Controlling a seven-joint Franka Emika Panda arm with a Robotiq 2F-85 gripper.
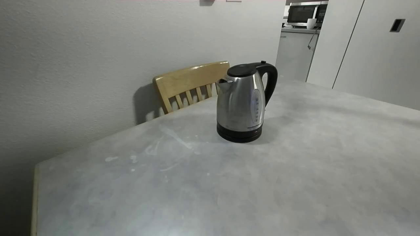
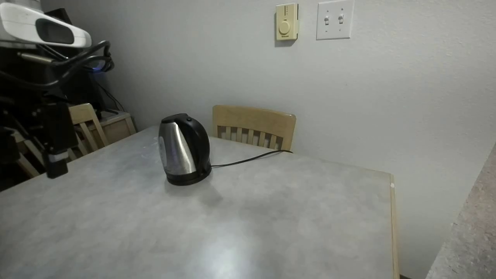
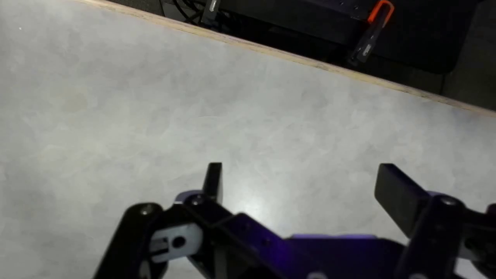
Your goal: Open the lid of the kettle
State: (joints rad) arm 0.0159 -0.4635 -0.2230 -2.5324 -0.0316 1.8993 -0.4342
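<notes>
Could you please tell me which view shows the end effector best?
The wrist view: both fingers of the end effector show large and spread apart. In an exterior view, the end effector is dark, partly cut off; elsewhere it is absent.

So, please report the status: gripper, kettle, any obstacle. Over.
Gripper open, holding nothing. Kettle upright on table, lid closed. Black cord beside kettle, probably not obstructing.
</notes>
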